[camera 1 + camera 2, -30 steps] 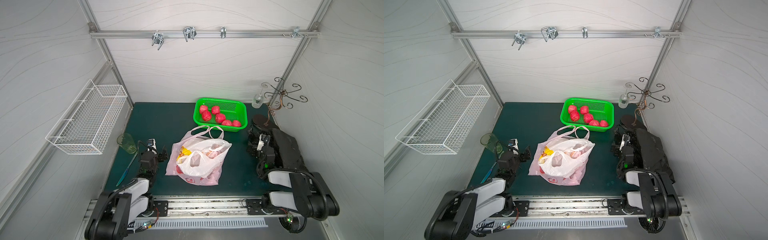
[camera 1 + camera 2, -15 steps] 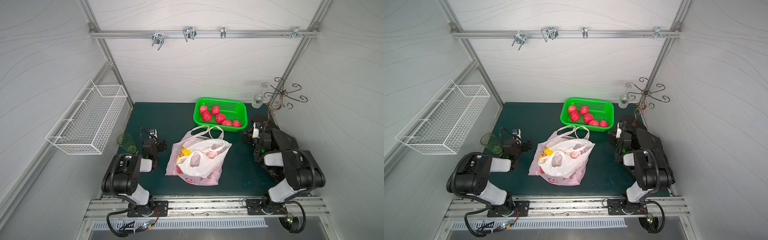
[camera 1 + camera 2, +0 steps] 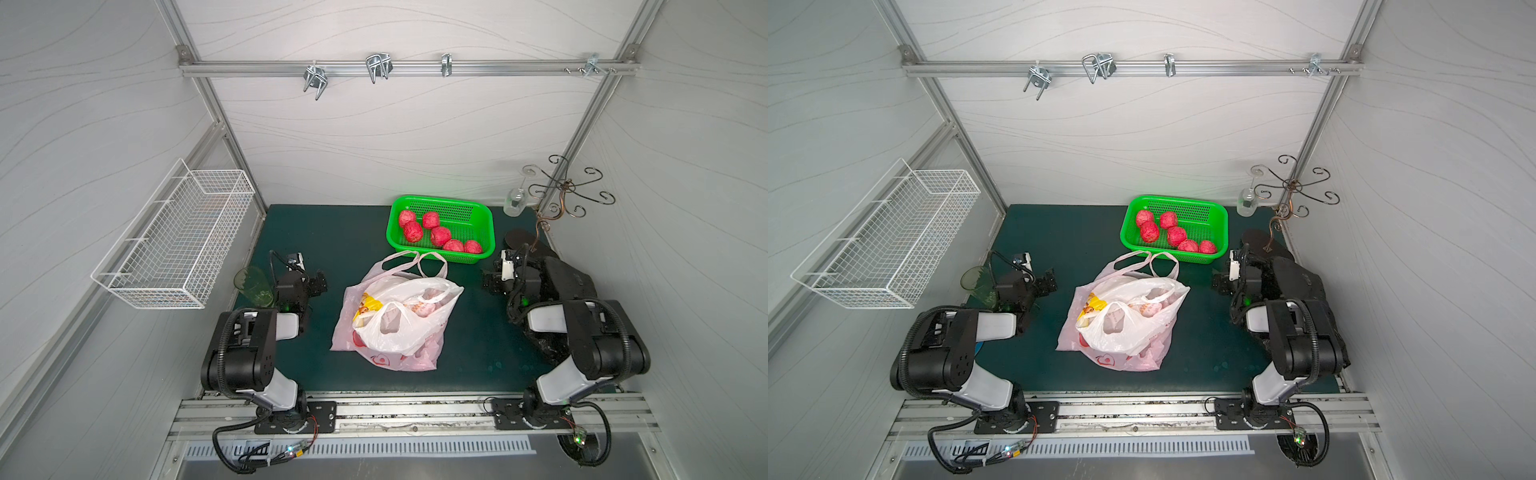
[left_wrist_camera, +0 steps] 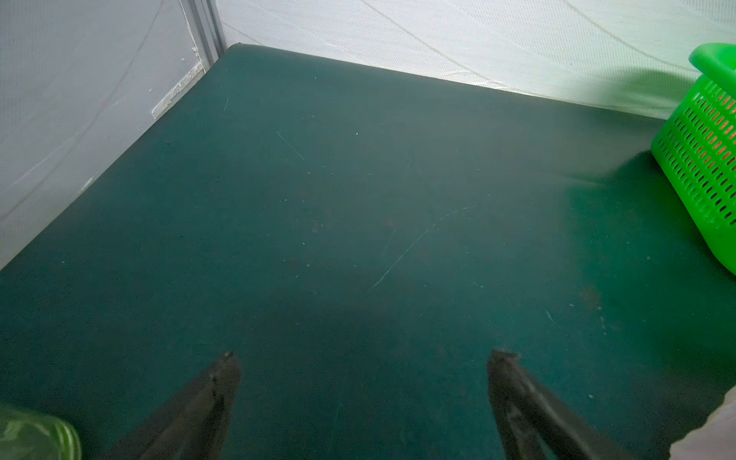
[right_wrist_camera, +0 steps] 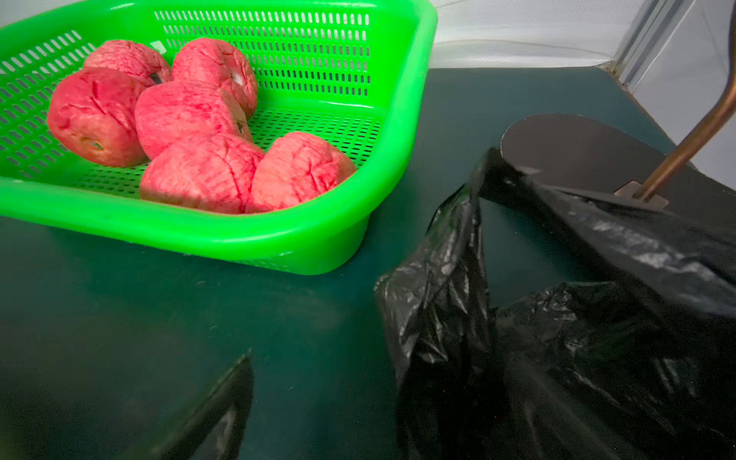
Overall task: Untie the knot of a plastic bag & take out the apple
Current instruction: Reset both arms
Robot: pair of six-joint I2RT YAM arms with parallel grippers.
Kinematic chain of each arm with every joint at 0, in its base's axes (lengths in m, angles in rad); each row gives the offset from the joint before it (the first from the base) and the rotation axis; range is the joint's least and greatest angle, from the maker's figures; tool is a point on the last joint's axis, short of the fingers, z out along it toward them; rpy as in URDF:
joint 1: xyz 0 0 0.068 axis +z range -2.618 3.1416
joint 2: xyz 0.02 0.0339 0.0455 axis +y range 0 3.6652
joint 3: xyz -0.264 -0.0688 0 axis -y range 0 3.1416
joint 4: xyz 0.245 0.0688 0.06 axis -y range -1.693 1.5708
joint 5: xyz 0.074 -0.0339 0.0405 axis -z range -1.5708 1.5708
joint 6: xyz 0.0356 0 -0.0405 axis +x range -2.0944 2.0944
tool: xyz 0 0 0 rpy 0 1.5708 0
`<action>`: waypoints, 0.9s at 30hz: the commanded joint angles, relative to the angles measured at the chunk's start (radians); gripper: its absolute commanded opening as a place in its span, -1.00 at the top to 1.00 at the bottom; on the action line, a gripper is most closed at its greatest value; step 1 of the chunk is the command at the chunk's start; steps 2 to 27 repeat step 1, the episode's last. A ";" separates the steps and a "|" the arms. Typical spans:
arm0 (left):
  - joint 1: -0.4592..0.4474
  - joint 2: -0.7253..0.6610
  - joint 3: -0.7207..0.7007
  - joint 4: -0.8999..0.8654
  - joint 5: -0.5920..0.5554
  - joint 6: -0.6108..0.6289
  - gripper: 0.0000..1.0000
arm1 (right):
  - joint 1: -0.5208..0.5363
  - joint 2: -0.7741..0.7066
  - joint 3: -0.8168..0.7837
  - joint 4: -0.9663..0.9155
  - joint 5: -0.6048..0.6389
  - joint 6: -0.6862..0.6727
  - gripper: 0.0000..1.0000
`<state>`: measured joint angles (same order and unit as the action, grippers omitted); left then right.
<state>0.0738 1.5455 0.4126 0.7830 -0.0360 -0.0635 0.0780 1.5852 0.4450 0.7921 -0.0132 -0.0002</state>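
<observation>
The plastic bag (image 3: 395,328) (image 3: 1121,332), pink outside with a white one inside, lies in the middle of the green mat. Its pink handle loops (image 3: 415,262) point at the green basket, and I make out no tied knot from above. Through its open mouth a pale red apple (image 3: 424,309) and a yellow packet (image 3: 365,307) show. My left gripper (image 3: 320,284) (image 4: 364,358) is open over bare mat, left of the bag and apart from it. To the bag's right, also apart, my right gripper (image 3: 490,282) (image 5: 366,374) is open. A black bag hides one of its fingers.
The green basket (image 3: 482,216) (image 5: 318,235) behind the bag holds several red apples (image 3: 440,237). A crumpled black bag (image 3: 557,282) (image 5: 557,338) lies under the right arm by a curled metal stand (image 3: 561,187). A green glass (image 3: 253,286) stands left of the left gripper. On the left wall hangs a wire basket (image 3: 178,241).
Both arms have risen from a folded pose at the front rail. The grippers have moved farther back beside the bag and stay open. The bag has not moved.
</observation>
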 commanded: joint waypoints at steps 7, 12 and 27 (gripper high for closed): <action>-0.003 -0.007 0.009 0.029 0.008 -0.004 -0.98 | 0.004 -0.007 -0.003 0.017 -0.019 -0.031 -0.98; -0.003 -0.007 0.009 0.029 0.008 -0.004 -0.98 | 0.004 -0.007 -0.003 0.017 -0.019 -0.031 -0.98; -0.003 -0.007 0.009 0.029 0.008 -0.004 -0.98 | 0.004 -0.007 -0.003 0.017 -0.019 -0.031 -0.98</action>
